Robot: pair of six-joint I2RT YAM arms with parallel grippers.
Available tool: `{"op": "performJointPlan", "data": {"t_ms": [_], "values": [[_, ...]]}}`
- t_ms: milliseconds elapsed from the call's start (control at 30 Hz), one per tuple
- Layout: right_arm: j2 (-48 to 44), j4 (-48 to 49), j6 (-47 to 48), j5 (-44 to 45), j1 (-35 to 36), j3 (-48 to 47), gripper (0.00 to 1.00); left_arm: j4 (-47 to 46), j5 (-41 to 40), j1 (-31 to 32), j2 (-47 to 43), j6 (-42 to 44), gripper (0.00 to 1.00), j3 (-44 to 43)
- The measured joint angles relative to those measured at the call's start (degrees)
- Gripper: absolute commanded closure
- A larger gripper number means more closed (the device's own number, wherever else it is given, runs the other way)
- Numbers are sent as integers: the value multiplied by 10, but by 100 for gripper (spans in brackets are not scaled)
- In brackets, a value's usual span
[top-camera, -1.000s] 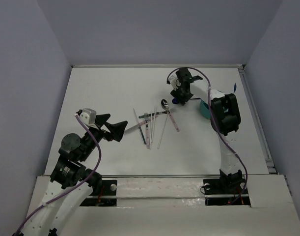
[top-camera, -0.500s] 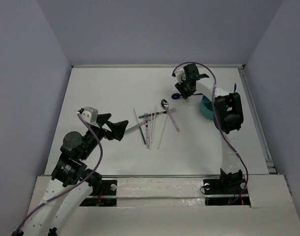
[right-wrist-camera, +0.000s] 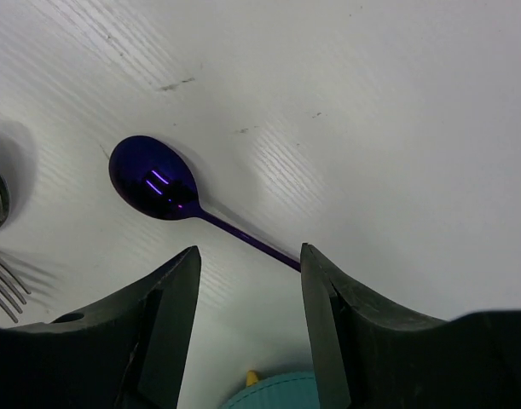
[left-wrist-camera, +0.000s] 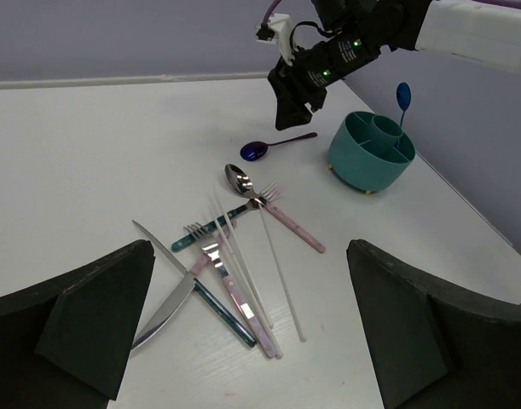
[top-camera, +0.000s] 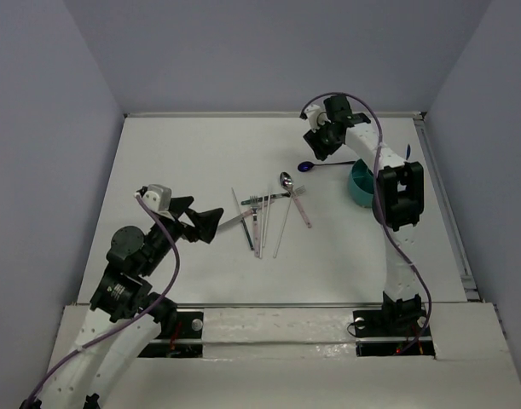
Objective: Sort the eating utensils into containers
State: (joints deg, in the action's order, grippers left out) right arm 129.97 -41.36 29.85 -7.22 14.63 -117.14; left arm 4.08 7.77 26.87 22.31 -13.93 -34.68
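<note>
Right wrist camera is showing the dark blue spoon [right-wrist-camera: 153, 179] lying flat on the table [right-wrist-camera: 396, 102], its bowl sitting at 10 o'clock and its thin handle running toward 4 o'clock, where it is slipping out of sight behind one finger. The right gripper [right-wrist-camera: 250, 251] is hanging just above that handle with its jaws spread and pinching nothing, so the handle is crossing the gap at a slant rather than squarely. In the top view the spoon's long axis is running from 9 to 3 o'clock, bowl at the 9 end, and the spoon is lying at 6 o'clock from the right gripper, which is by far the nearer of the two. I am judging that a clean pinch is asking for a straight descent, perhaps with a small wrist turn to square the fingers across the handle. The teal cup [left-wrist-camera: 371, 153] is standing near the handle's 3 o'clock end, divided into compartments, with another blue spoon [left-wrist-camera: 402, 92] standing upright in one of them. The remaining utensils [left-wrist-camera: 234, 256], among them a silver spoon [left-wrist-camera: 240, 179], are lying crossed at 7 o'clock from the dark blue spoon, apart from it and not blocking the approach. The left gripper [top-camera: 200, 215] is hovering well apart at 8 o'clock, its jaws gaping wide and empty.
</note>
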Motion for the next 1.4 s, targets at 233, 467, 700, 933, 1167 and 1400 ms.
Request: {"op": "performJointPlan", "data": {"t_ms": [233, 467, 700, 933, 1167, 1400], "values": [[65, -37, 6, -37, -14, -30, 42, 0, 0, 0, 12, 2, 1, 0], [88, -52, 12, -52, -18, -43, 41, 0, 4, -4, 24, 3, 1, 0], [102, -58, 12, -68, -19, -65, 57, -2, 13, -7, 33, 4, 1, 0], [99, -16, -9, -79, -21, -49, 85, -6, 18, -11, 34, 4, 1, 0], [101, 29, -59, -78, -21, -42, 70, -9, 21, -11, 34, 4, 1, 0], [103, 52, -87, -50, -17, -42, 65, -9, 23, -16, 31, 4, 1, 0]]}}
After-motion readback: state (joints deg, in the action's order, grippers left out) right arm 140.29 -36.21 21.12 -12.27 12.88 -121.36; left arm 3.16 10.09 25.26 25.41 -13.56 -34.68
